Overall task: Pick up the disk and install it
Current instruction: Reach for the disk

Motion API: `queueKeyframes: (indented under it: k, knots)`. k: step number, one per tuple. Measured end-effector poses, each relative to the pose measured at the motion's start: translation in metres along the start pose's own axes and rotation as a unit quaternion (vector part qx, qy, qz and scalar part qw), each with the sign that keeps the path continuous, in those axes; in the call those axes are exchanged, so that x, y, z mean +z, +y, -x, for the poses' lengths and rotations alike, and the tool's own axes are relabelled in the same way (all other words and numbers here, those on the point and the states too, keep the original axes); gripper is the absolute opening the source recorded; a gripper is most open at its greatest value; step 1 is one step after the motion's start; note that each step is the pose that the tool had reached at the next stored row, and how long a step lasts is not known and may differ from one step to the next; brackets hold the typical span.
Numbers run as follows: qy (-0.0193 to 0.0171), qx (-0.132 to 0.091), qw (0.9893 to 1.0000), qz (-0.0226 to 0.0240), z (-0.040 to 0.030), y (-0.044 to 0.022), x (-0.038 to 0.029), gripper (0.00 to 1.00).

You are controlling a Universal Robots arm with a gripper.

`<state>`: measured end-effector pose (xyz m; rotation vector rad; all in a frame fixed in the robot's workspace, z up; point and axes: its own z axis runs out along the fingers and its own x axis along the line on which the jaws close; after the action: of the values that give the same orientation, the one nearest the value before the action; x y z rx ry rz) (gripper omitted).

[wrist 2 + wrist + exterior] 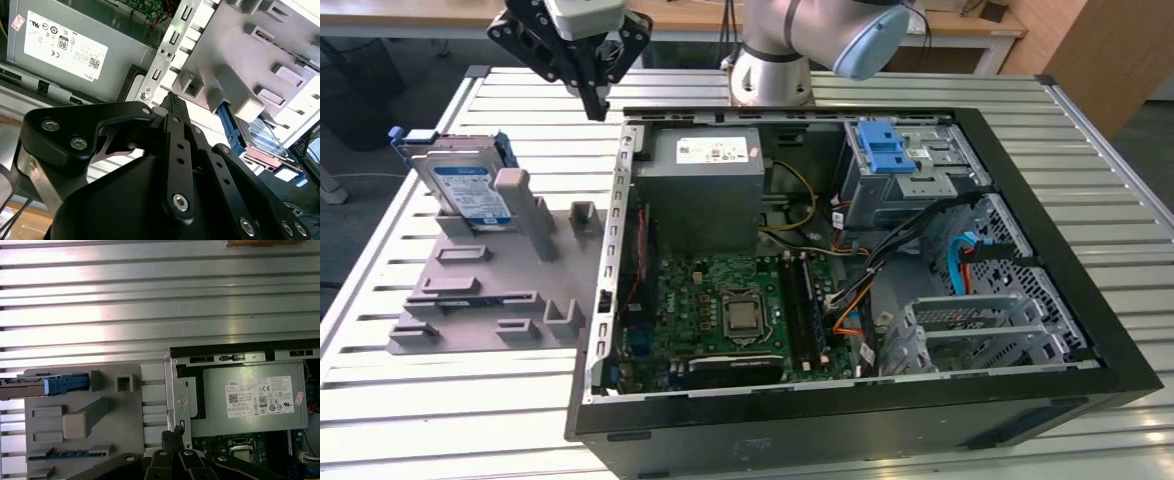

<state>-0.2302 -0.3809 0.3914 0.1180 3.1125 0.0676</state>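
The gripper (596, 102), fingers pressed together and empty, hangs above the open computer case (854, 428) at its power supply (707, 165) corner, while the disk (464, 190) stands on edge in the grey fixture (480, 300) beside that case, its thin top edge pointing away from it.

The exterior view looks steeply down on the case (854, 430). Past the gripper (172, 434), both wrist views share the nine o'clock fixture (125, 430).
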Motion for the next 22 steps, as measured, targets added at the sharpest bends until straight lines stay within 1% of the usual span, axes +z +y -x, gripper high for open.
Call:
queueKeyframes:
  k: [14,15,22]
  knots:
    - [0.0000,0.000,1.0000,0.0000,-0.0133,0.0011,0.0001,0.11]
    - [0.0000,0.000,1.0000,0.0000,-0.0171,0.0014,0.0002,0.11]
    - [0.0000,0.000,1.0000,0.0000,-0.0246,0.0019,0.0003,0.11]
